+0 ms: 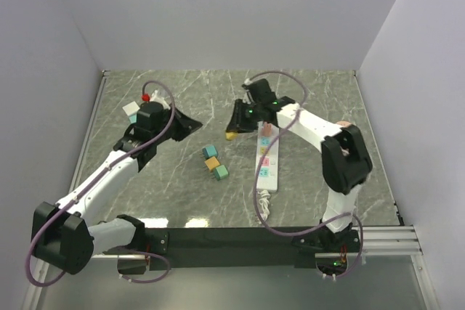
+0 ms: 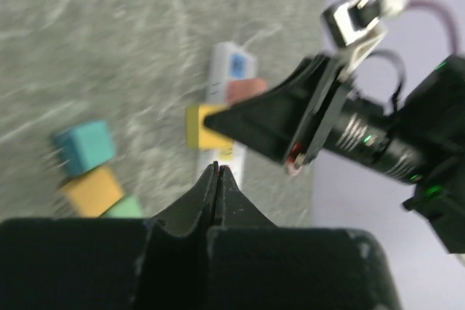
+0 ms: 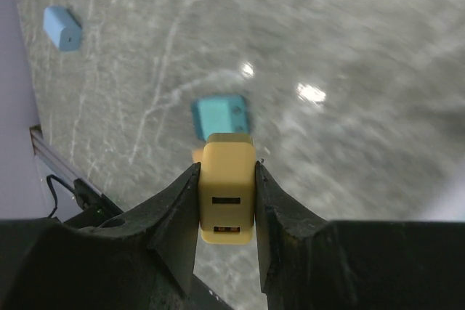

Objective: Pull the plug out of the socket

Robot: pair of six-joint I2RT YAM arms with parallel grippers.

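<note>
- The plug (image 3: 227, 194), a yellow block with two slots on its facing side, is gripped by the right end effector (image 3: 227, 169). It's clamped between the two black fingers, one on each side face.
- In the top view the plug is seen off the socket (image 1: 266, 157), held just to the left of its far end with a visible gap in between. It's well above the worktop (image 1: 327, 99).
- The socket is laid lengthwise on the grey marbled worktop, right of centre and running away from the arm bases. Its white cord (image 1: 260, 205) is curled at the near end.
- A pinkish block (image 2: 247, 91) is seen sitting on the socket near the far end. It's too blurry in the left wrist view for more to be said.
- The left end effector (image 2: 218, 170) is clenched, fingertips pressed together with nothing between them. It's held over the worktop left of centre and pointed toward the right end effector, well apart from the socket.
- Three small cubes are lined up between the arms, left of the socket: a teal cube (image 1: 210, 152), an orange cube (image 1: 212, 164) and a green cube (image 1: 221, 173), each just beside the next.
- A light blue block (image 3: 62, 28) is spotted off by itself in the right wrist view.
</note>
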